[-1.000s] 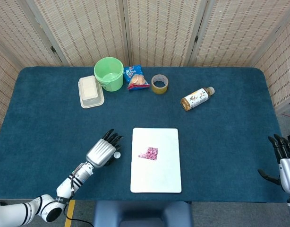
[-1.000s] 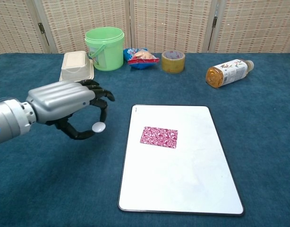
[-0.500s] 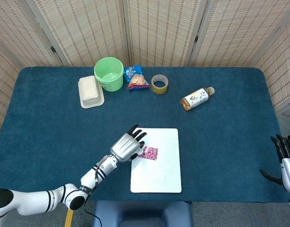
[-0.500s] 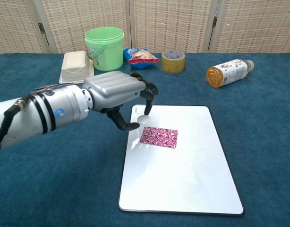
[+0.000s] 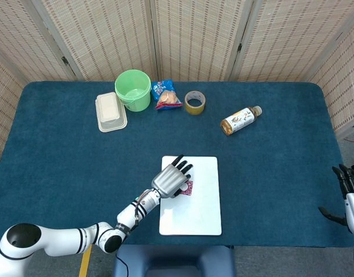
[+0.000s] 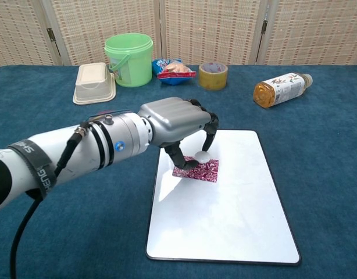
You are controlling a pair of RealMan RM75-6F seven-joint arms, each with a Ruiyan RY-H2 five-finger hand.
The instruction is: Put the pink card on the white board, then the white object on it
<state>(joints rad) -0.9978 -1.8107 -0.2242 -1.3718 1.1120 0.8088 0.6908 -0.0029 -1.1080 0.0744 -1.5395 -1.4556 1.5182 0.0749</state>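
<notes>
The white board point(image 5: 200, 216) point(image 6: 231, 215) lies flat near the table's front edge. On its upper left part lies the pink patterned card point(image 6: 200, 171) point(image 5: 188, 188), partly covered by my left hand. My left hand point(image 5: 172, 180) point(image 6: 178, 125) hovers over the card and pinches a small round white object point(image 6: 202, 156) between thumb and fingertip, just above the card. In the head view the object is visible beside the hand. My right hand point(image 5: 349, 196) hovers at the table's right edge, its fingers apart and holding nothing.
Along the back stand a cream lidded box point(image 5: 110, 112) point(image 6: 95, 83), a green bucket point(image 5: 133, 89) point(image 6: 129, 59), a snack bag point(image 5: 166, 95) point(image 6: 173, 70), a tape roll point(image 5: 195, 102) point(image 6: 213, 75) and a lying bottle point(image 5: 240, 120) point(image 6: 282, 89).
My left hand carried the white object from the bare table left of the board to the right, over the board's edge, until it hangs above the pink card. The right hand stayed put.
</notes>
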